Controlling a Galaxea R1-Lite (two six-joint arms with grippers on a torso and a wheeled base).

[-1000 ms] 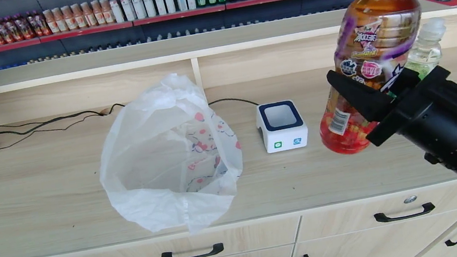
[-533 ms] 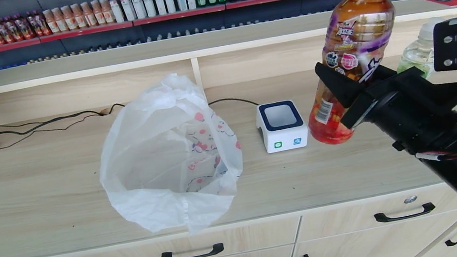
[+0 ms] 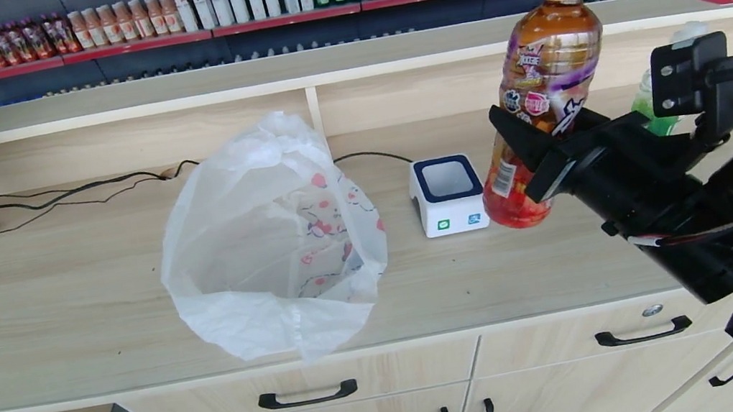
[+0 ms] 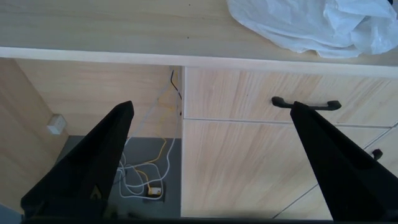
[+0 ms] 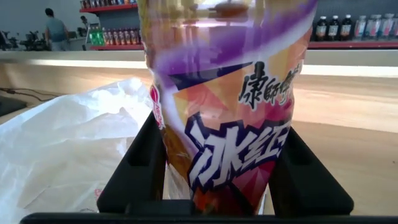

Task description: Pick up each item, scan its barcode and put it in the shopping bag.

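The left gripper (image 4: 210,106) hangs spread wide before the drawers (image 4: 261,162). The shopping bag (image 3: 270,242) gapes at the barcode scanner's (image 3: 451,211) nine o'clock. At its three o'clock the right gripper (image 3: 548,135) pinches the tea bottle (image 3: 548,62) upright: scanning is likely in hand; next, turn its barcode (image 3: 502,178) toward the window (image 3: 444,178).

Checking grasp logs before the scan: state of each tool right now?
Left tool: open, empty.
Right tool: closed, holding the bottle.

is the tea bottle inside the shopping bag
No, the right pincer holds the bottle up beside the scanner, outside the shopping bag.
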